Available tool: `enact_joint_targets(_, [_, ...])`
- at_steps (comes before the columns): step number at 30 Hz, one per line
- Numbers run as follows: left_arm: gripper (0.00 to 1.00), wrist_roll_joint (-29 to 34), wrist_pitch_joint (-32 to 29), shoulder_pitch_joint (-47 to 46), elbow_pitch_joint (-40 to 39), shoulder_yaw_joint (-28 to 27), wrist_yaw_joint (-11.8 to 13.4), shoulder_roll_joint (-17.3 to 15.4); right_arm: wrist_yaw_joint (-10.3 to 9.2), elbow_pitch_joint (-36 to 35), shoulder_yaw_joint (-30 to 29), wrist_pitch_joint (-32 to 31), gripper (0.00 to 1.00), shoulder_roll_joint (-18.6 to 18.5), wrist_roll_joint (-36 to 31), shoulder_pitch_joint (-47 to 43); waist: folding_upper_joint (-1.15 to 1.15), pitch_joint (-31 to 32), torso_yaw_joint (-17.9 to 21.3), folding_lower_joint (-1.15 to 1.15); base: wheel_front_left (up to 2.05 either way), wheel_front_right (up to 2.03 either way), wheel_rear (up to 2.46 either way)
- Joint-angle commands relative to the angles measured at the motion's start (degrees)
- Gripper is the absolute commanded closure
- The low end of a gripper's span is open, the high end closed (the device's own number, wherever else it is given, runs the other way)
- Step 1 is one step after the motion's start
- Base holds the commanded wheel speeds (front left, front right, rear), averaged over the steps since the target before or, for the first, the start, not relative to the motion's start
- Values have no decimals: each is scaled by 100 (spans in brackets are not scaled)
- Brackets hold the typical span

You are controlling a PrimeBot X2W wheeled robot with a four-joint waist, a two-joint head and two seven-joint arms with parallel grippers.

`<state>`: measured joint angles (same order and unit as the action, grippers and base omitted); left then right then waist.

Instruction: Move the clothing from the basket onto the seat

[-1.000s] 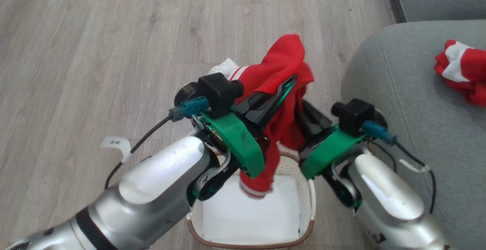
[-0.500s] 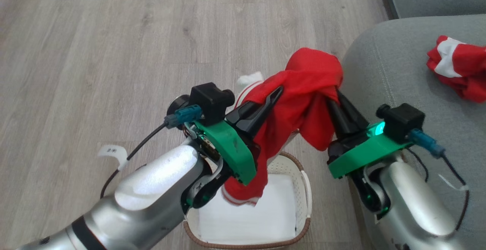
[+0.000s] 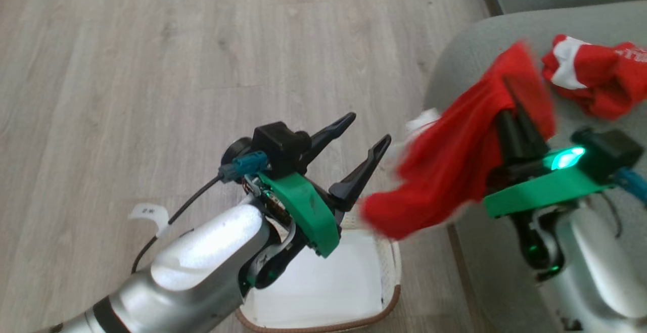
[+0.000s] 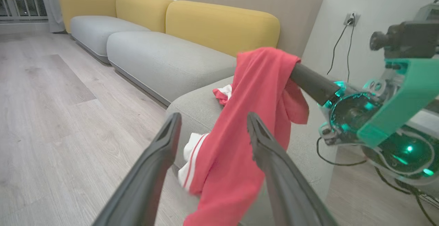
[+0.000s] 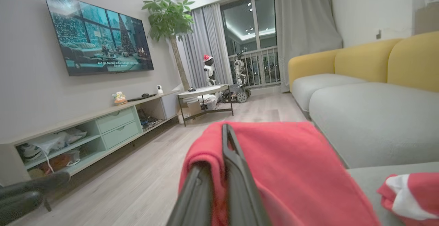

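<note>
Clothing (image 3: 445, 171) hangs lengthwise downward — pinched by right gripper (image 3: 510, 95).

The left arm (image 3: 202, 252) is shiny silver with a black band (image 3: 108, 308). Its green plastic piece (image 3: 303, 206) has a black camera box (image 3: 278, 138) at 11 o'clock and a blue plug (image 3: 247, 163) at 10 o'clock. A black cable (image 3: 188, 202) wears a white tag (image 3: 149, 214). The left jaws are long, black and pointy. The right arm (image 3: 596, 272) is silver too, with a glowing green light (image 3: 566, 158).
</note>
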<state>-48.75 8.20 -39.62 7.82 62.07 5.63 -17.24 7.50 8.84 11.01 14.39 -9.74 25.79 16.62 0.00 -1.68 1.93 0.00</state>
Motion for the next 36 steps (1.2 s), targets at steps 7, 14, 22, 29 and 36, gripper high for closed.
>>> enact_joint_targets(7, [0,39,93,-152,-219,-257,86,-196,-1,-823,-334,61,100,-245,-140,57,0,-114,534,0,0,0,0])
enact_joint_targets(14, [0,106,146,-200,-266,-280,120,-267,-1,-1332,-590,6,100,-299,-220,-124,0,-216,975,0,0,0,0])
enact_joint_targets(22, [0,166,247,-204,-291,-305,168,-323,-1,-1921,-775,-114,100,-258,-275,-494,0,-249,1522,0,0,0,0])
enact_joint_targets(29, [0,206,293,-190,-292,-289,208,-327,-1,-2216,-775,-177,100,-183,-289,-646,0,-284,1858,0,0,0,0])
enact_joint_targets(36, [0,207,293,-233,-284,-281,209,-315,-1,-2456,-830,-158,100,-200,-259,-557,0,-345,1993,0,0,0,0])
